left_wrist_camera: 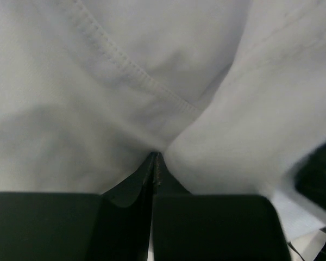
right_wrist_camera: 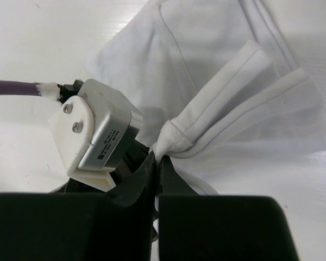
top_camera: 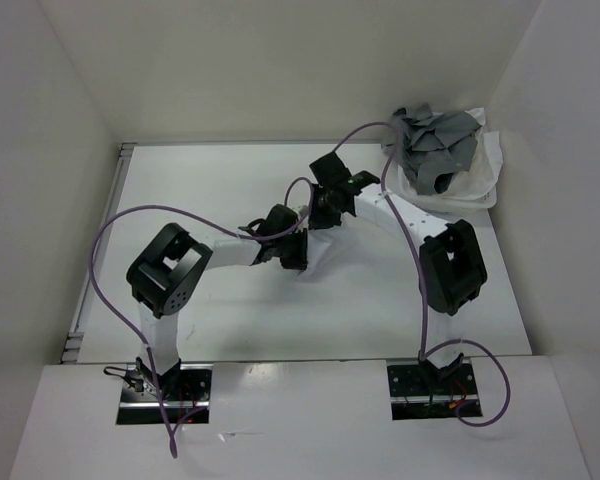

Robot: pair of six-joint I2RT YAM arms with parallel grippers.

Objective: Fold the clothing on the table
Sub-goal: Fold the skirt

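Your left gripper (left_wrist_camera: 155, 163) is clamped on the clothing (left_wrist_camera: 125, 70), jaws pressed together with a gather of thin white fabric caught right at the tips. The cloth fans out ahead of those fingers and fills the whole wrist view, and a stitched seam (left_wrist_camera: 130, 68) runs diagonally down toward the pinch point. Your right gripper (right_wrist_camera: 156, 159) is closed just as tight, and it has a bunched, hemmed edge of the same white garment nipped between its tips. From there the folds spread forward and to the right, hanging loosely down toward the table (top_camera: 230, 320). Just left of the right gripper's fingers, nearly touching them, sits the left arm's wrist camera housing (right_wrist_camera: 98, 130), silver and white, with its purple cable (right_wrist_camera: 13, 87) trailing off to the left. From above, your two grippers meet close together over the middle of the table with the garment beneath and between them. Well off beyond the right gripper, in the far right corner, there's a heap of grey garments (top_camera: 435, 145).
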